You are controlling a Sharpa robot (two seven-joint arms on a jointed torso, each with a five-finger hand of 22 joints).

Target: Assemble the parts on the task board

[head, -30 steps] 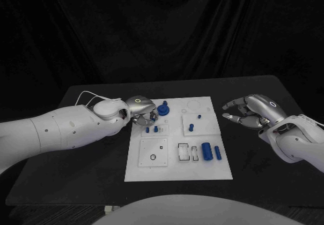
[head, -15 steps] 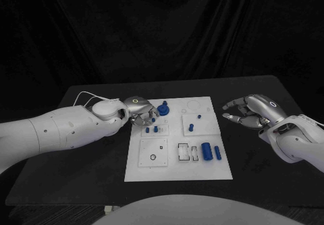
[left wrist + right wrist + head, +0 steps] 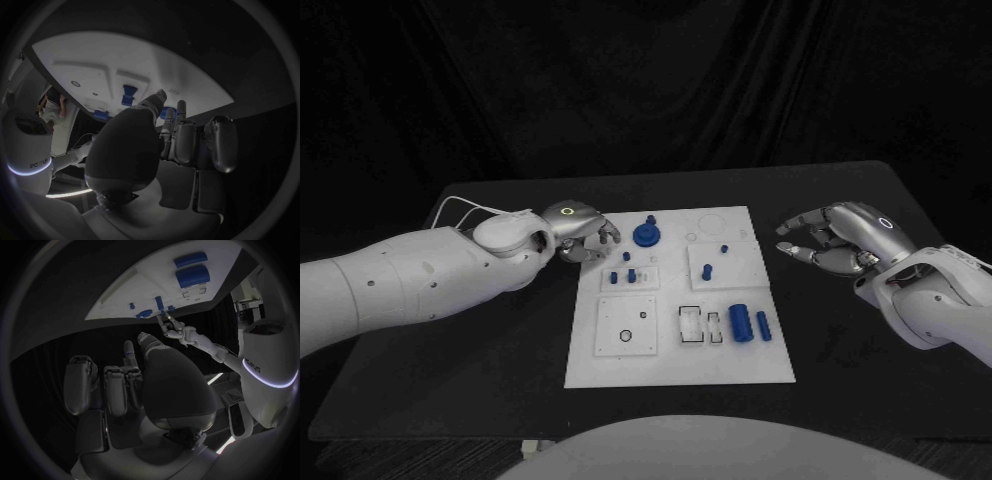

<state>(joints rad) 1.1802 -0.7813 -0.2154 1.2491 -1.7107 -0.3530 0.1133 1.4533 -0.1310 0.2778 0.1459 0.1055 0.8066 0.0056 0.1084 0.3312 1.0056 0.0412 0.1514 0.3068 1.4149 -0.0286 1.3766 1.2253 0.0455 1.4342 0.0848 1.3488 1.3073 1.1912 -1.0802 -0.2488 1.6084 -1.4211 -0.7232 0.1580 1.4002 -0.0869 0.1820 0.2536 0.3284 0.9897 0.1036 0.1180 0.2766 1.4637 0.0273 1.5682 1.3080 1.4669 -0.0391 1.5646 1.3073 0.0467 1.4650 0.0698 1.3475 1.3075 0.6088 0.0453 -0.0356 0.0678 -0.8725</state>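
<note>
Robotics lab/test rig: black table [image 3: 488, 345], black drape backdrop [image 3: 661, 80], white task board [image 3: 678, 365] w/ cut-out slots.

Dim light throughout; the backdrop is nearly black. The white task board [image 3: 682, 300] is the brightest surface, evenly lit from above without glare, with faint shadows. Both wrist views bend straight edges strongly, and the palm nearest the lens is soft and dark.

A black table [image 3: 488, 340] carries the white task board [image 3: 678, 362], lying flat at its middle.
</note>
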